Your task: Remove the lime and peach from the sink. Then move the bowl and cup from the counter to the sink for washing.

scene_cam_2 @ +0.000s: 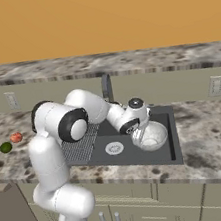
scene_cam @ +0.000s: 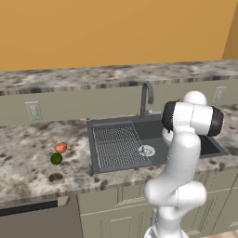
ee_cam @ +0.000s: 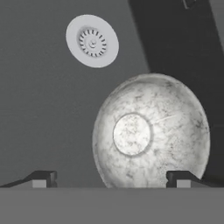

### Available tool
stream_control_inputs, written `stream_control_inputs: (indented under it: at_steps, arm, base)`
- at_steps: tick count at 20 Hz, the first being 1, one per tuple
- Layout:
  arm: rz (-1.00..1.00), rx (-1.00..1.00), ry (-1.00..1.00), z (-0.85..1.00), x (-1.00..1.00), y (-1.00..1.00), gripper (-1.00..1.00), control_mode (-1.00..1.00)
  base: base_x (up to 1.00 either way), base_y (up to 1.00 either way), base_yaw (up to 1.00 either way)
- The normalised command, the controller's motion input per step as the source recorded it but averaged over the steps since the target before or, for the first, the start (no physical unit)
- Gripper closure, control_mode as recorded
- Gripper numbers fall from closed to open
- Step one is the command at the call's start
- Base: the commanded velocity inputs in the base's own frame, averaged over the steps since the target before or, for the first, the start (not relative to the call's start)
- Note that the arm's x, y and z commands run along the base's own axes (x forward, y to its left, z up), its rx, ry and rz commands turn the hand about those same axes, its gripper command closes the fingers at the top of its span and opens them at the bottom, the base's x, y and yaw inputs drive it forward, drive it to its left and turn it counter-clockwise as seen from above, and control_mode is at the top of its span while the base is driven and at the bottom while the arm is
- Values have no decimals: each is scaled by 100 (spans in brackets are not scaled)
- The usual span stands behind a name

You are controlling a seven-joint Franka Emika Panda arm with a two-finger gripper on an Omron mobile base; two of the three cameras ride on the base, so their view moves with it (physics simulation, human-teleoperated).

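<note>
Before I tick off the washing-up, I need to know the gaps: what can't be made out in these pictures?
- Cup: I can't find it; in the left base view the arm covers the right part of the sink.
- Bowl: in the right base view the claw hides part of its far rim.
- Bowl in the hand view: its lower edge is cut off.
- Lime and peach: too small to tell whether they touch.

Speckled silvery-white bowl [ee_cam: 151, 131]; dark grey sink [ee_cam: 39, 109] (silver drain [ee_cam: 92, 41]).
</note>
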Motion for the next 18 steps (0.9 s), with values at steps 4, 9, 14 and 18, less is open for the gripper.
stream_control_inputs:
  at_steps: [4,9,14,18]
  arm:
    - [-19,-2,-1,44,-22,8,-100,-100]
    - [-23,0,0,43,-19,8,-100,-100]
    - [-23,0,0,47,-14,11,-100,-100]
    - [-23,0,1,41,-14,7,-100,-100]
  base:
    - [0,0,0]
    - [0,0,0]
    - [0,0,0]
    - [0,0,0]
